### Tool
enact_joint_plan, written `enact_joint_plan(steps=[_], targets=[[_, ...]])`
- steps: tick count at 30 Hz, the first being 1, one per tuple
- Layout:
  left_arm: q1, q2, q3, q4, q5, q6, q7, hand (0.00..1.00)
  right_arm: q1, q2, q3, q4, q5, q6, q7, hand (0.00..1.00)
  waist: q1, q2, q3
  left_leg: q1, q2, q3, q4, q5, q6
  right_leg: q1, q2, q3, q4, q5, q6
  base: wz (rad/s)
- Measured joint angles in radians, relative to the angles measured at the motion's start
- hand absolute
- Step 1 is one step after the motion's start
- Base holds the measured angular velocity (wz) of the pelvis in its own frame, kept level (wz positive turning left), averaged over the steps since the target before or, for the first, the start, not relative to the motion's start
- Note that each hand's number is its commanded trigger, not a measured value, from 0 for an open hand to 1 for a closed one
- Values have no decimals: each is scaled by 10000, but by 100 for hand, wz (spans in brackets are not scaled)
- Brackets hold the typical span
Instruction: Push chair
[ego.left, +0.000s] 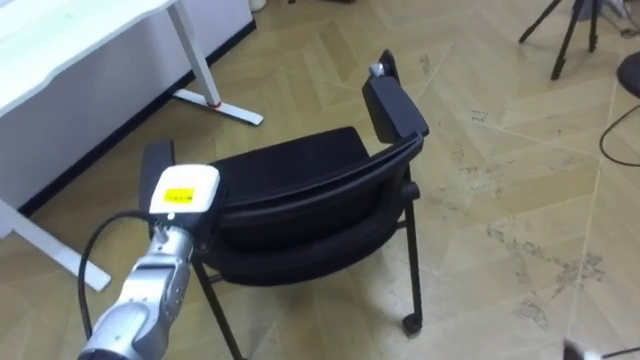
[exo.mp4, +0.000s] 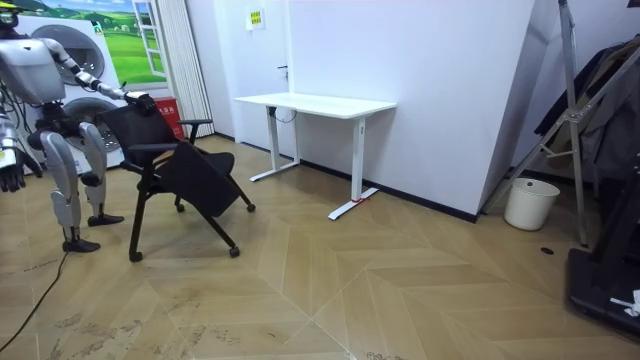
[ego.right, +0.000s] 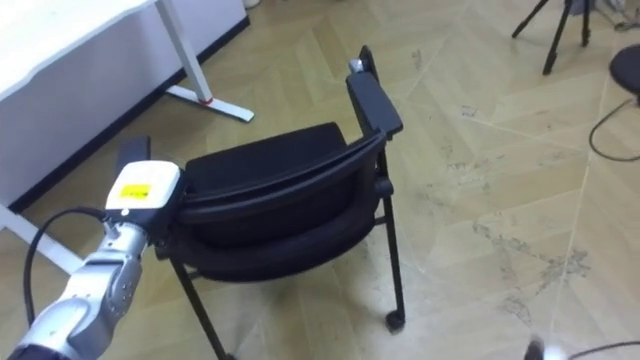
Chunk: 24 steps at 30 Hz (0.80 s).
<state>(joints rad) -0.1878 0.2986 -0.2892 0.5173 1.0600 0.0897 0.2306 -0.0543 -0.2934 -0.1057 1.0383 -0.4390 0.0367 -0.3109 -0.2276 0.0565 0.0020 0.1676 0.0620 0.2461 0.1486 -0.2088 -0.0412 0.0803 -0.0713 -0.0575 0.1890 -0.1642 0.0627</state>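
Note:
A black chair (ego.left: 300, 200) with armrests and castors stands right in front of me, its back towards me. In the room view the chair (exo.mp4: 190, 175) stands level, its folded writing tablet sloping down at its side. My left hand (ego.left: 182, 192) rests on the top left corner of the chair back, next to the left armrest (ego.left: 156, 160), and its fingers are hidden behind the backrest. The same left hand (exo.mp4: 140, 100) shows on the chair back in the room view, at the end of an outstretched arm. My right hand (exo.mp4: 10, 168) hangs at my side with relaxed fingers.
A white desk (ego.left: 60, 40) on white legs stands against the wall beyond the chair to the left, also seen as the desk (exo.mp4: 315, 103) in the room view. A tripod (ego.left: 570, 30) and a dark cable (ego.left: 615, 130) are at the far right. A white bin (exo.mp4: 530, 203) stands by the wall.

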Motion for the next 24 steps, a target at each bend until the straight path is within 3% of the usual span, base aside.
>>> enact_joint_plan(steps=[4, 7, 10, 16, 24], targets=[[-249, 48, -119, -125, 8, 92, -81, 100, -636, -351, 316, -1982, -2179, 281, -143, 0, 221, -217, 0, -65, 9, 1, 7, 0, 0, -154, 4, 35, 145, 7, -9, -2], [-478, 291, -456, -148, -56, 134, -205, 100, -1100, -366, 923, -3394, -3151, 476, -149, 0, 412, -454, -15, -54, 38, 0, 11, 0, 0, -174, 37, 57, 157, 19, -29, -4], [-551, 353, -509, -256, -58, 119, -277, 100, -1317, -299, 1492, -4653, -4105, 508, -123, 0, 549, -589, -33, -55, 47, 1, 18, 0, 0, -230, 47, 71, 158, 34, -47, -3], [-580, 352, -548, -361, -28, -139, -264, 100, -1367, -279, 2410, -6367, -4974, 510, 399, 0, 976, -569, -19, -98, 127, 3, 10, 0, -1, -255, 134, 147, 136, 51, -63, -4], [-682, 434, -712, -656, -36, -354, -453, 100, -1520, -275, 3606, -7745, -5439, 460, 1218, 0, 1230, -547, 34, -180, 148, -61, -40, 0, -1, -303, 145, 70, 103, 51, -64, 2]])
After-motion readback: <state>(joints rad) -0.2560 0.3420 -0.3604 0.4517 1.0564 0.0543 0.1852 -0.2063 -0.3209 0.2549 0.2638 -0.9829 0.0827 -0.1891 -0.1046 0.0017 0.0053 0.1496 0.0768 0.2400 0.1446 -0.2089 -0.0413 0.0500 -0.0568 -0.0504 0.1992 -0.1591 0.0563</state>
